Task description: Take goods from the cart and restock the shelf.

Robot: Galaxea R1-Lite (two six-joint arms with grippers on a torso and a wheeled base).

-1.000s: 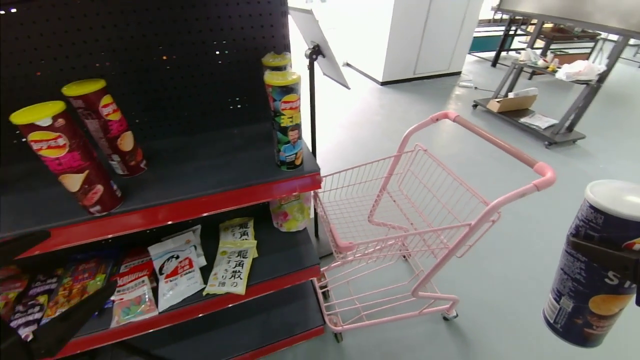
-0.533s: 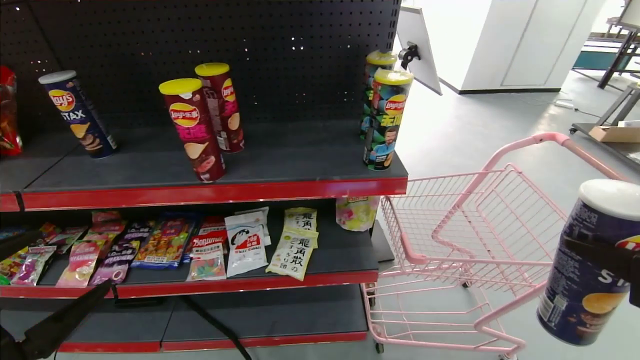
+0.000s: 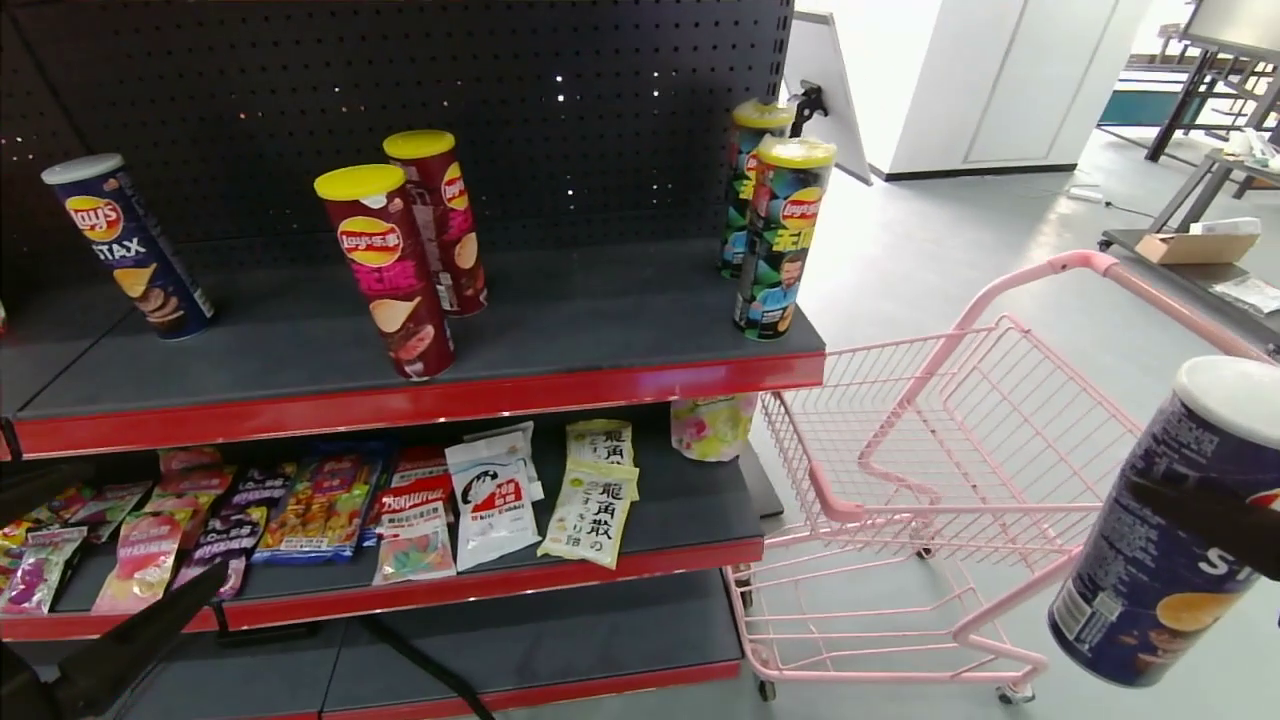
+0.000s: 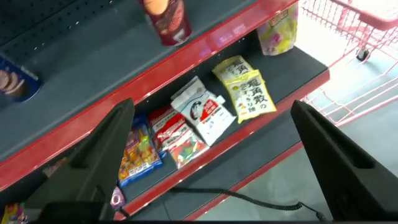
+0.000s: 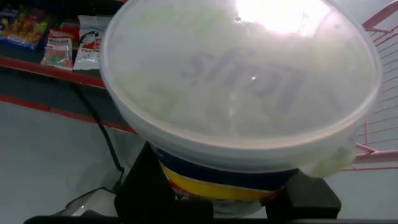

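Shelf (image 3: 600,385) holds five cans (image 3: 385,270).

Top shelf (image 3: 600,320): bare board between the blue can (image 3: 125,250) at the left and the two maroon cans (image 3: 395,290). A wider bare stretch runs from the maroon cans to the two green cans (image 3: 780,250) at the right end. Pegboard (image 3: 500,100) closes the back. Lower shelf (image 3: 650,562): snack bags (image 3: 490,500) lie side by side. Cart (image 3: 1010,290) stands just beside the right end.

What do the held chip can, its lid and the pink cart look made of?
The chip can: likely cardboard tube under glossy printed wrap, judging by its sheen. The lid: frosted translucent plastic; lettering shows through. The pink cart: probably painted or coated metal wire and tube; thin rigid grid, smooth finish.
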